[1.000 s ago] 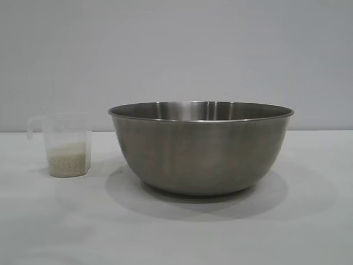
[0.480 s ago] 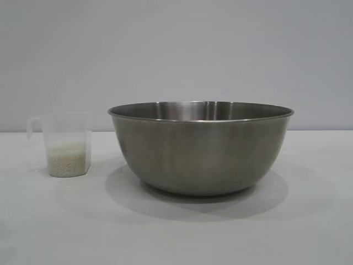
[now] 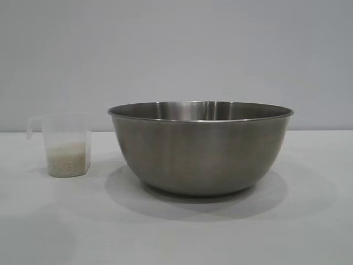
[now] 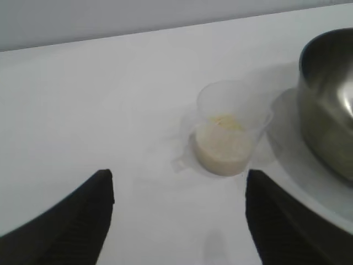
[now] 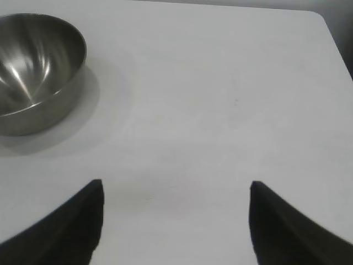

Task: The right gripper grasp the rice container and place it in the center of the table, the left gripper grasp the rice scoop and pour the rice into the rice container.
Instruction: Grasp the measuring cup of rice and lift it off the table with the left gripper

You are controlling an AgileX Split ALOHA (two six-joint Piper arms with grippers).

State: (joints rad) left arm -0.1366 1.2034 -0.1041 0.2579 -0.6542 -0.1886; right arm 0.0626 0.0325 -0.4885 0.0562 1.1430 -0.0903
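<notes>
The rice container (image 3: 201, 149), a large brushed-steel bowl, stands on the white table a little right of centre; it also shows in the left wrist view (image 4: 328, 105) and the right wrist view (image 5: 36, 72). The rice scoop (image 3: 65, 144), a small clear cup with a loop handle, stands to its left, with rice (image 3: 68, 160) in its lower part. From above, the rice scoop (image 4: 229, 130) sits just beyond my open left gripper (image 4: 179, 176), apart from it. My right gripper (image 5: 175, 185) is open over bare table, well away from the bowl. Neither gripper shows in the exterior view.
A plain grey wall (image 3: 176, 49) stands behind the table. The table's far corner and edge (image 5: 325, 25) show in the right wrist view, with bare white surface between it and the bowl.
</notes>
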